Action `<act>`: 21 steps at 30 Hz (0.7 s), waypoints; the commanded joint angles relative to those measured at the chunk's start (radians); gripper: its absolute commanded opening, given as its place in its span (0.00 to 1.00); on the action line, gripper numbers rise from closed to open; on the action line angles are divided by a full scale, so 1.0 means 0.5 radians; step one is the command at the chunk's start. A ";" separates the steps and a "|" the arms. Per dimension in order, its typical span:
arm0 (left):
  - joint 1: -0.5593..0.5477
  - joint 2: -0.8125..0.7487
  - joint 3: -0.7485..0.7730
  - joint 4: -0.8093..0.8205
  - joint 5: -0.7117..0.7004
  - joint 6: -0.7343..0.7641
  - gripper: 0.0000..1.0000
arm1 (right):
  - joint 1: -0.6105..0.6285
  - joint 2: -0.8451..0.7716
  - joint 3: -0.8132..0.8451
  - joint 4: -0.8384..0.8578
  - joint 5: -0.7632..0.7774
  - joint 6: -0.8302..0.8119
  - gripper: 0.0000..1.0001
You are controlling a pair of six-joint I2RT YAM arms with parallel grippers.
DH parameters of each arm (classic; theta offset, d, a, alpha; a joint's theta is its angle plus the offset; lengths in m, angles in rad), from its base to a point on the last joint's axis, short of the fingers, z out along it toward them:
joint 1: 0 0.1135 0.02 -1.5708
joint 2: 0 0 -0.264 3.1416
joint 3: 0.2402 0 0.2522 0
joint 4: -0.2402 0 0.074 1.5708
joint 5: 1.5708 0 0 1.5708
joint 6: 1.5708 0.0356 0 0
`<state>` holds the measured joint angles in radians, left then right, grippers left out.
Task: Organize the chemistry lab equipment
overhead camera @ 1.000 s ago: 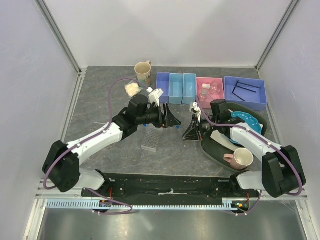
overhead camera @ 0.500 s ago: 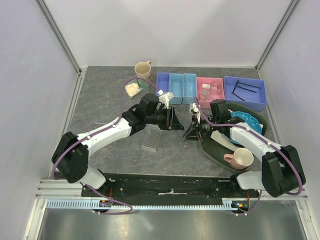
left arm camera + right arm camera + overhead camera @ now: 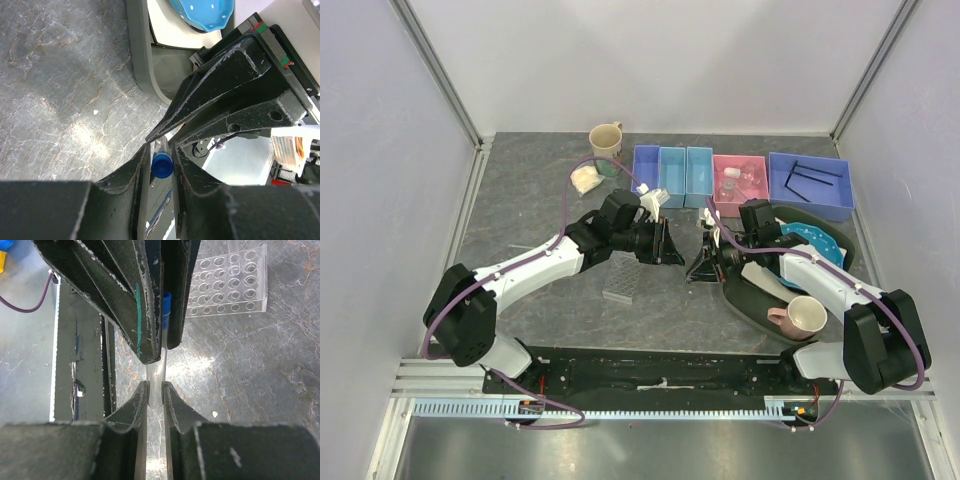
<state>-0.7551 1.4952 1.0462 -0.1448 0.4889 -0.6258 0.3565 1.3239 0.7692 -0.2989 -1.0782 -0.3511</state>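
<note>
A clear tube with a blue cap (image 3: 162, 165) is held cap up above the table between both grippers. My left gripper (image 3: 160, 150) is shut on its capped end. My right gripper (image 3: 156, 388) is shut on its clear rounded end (image 3: 155, 371). In the top view the left gripper (image 3: 672, 250) and right gripper (image 3: 700, 262) meet tip to tip at table centre. The clear tube rack (image 3: 623, 277) lies just left of them and also shows in the right wrist view (image 3: 227, 282). The powder bag (image 3: 584, 179) lies at the back left. A white-stoppered flask (image 3: 730, 181) sits in the pink bin.
Blue bins (image 3: 671, 176), a pink bin (image 3: 752, 190) and a wide blue bin (image 3: 832, 200) holding black wire pieces (image 3: 807, 183) line the back. A cream mug (image 3: 606, 143) stands to the left of them. A dark tray (image 3: 745, 297) at right holds the blue dotted plate (image 3: 812, 241) and a pink mug (image 3: 800, 318).
My left gripper has moved only a little, and now grips the tube's capped end. The right gripper has barely moved.
</note>
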 commanded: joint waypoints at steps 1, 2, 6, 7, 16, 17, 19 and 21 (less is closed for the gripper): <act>-0.005 -0.042 0.046 0.007 0.022 0.077 0.29 | 0.011 0.015 0.081 -0.010 -0.037 -0.092 0.12; -0.005 -0.042 0.046 0.013 0.025 0.071 0.29 | 0.011 0.015 0.081 -0.013 -0.034 -0.107 0.12; -0.005 -0.048 0.037 0.035 0.035 0.073 0.26 | 0.014 0.021 0.087 -0.043 -0.028 -0.144 0.12; -0.002 -0.057 0.028 0.041 0.035 0.074 0.24 | 0.017 0.021 0.088 -0.056 -0.025 -0.151 0.12; -0.005 -0.195 -0.080 0.075 -0.060 0.138 0.05 | 0.017 0.024 0.121 -0.187 -0.034 -0.310 0.33; -0.002 -0.214 -0.095 0.075 -0.079 0.144 0.04 | 0.017 0.027 0.127 -0.203 -0.034 -0.325 0.45; -0.002 -0.284 -0.144 0.075 -0.137 0.169 0.04 | 0.017 0.030 0.140 -0.264 -0.034 -0.402 0.55; 0.004 -0.379 -0.214 0.066 -0.195 0.199 0.03 | 0.017 0.030 0.155 -0.298 -0.028 -0.442 0.68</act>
<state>-0.7547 1.4029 0.9871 -0.1371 0.4545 -0.5922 0.3641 1.3369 0.8009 -0.4019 -1.0725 -0.4812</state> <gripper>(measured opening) 0.219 0.602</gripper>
